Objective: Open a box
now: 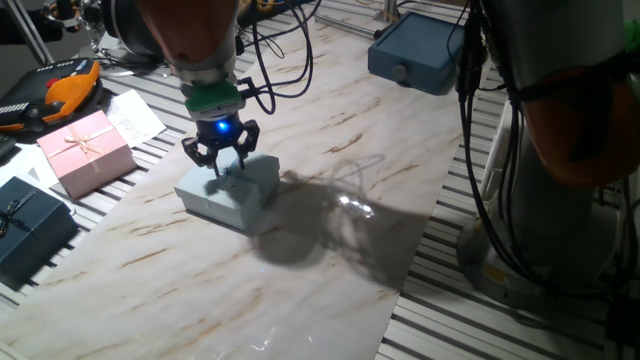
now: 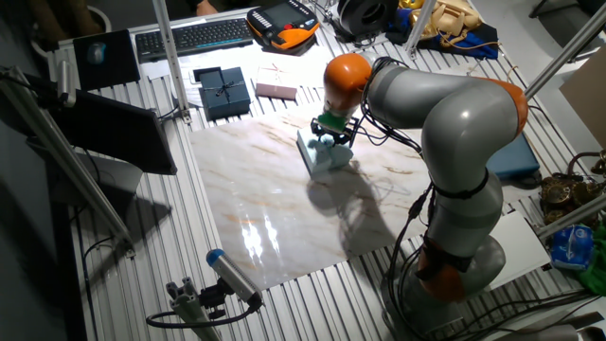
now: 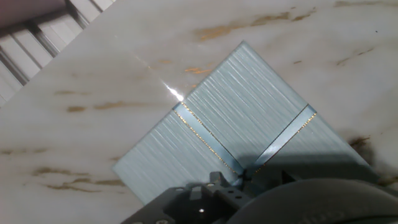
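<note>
Pale blue cardboard, that is the box (image 1: 232, 192), sitting on the marble-patterned board (image 1: 330, 230) toward its far-left part, with its lid on. From the hand view its ribbed top (image 3: 249, 106) fills about a third of the picture, turned corner-on like a diamond, and a thin ribbon (image 3: 202, 134) with a glittery edge crosses it.

Right above the box hangs the gripper (image 1: 222, 156), a blue light glowing in its body. Its dark fingers (image 1: 200, 152) are spread apart and reach down to the lid's top; whether they actually touch or have hold of anything, I cannot tell from here.

Off the board to the left, on the slatted metal table (image 1: 520, 320), lies a pink ribboned box (image 1: 86, 150), and just beside that, nearer the corner, a dark navy ribboned box (image 1: 32, 228). An orange and black handheld controller (image 1: 55, 95) rests further back. In the other fixed view the grey arm with orange joints (image 2: 445, 123) bends over the board, and a keyboard (image 2: 194, 36) lies at the table's far edge.
</note>
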{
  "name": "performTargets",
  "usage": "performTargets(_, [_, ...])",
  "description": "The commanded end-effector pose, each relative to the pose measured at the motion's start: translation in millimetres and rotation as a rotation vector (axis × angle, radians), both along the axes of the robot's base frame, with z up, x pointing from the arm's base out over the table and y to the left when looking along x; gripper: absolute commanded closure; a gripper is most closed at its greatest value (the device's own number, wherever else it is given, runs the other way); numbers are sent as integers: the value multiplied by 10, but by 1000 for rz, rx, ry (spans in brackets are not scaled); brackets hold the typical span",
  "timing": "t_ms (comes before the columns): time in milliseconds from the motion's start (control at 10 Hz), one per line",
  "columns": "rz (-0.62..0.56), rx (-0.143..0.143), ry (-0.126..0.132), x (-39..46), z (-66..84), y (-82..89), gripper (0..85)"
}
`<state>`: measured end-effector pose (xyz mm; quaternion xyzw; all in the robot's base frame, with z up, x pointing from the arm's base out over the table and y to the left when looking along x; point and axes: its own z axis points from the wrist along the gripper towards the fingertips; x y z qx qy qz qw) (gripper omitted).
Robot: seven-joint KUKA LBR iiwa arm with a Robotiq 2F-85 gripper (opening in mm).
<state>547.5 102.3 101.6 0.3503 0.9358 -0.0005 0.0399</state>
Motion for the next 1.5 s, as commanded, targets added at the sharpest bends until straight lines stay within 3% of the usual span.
performTargets(0, [2,0,2,-3,-5,-4,510])
performTargets(700, [6,0,-1,-11,-80,1,510])
performTargets(900, [21,11,2,-14,-78,-4,850])
performTargets(1400, [29,6,4,-19,-57,-14,850])
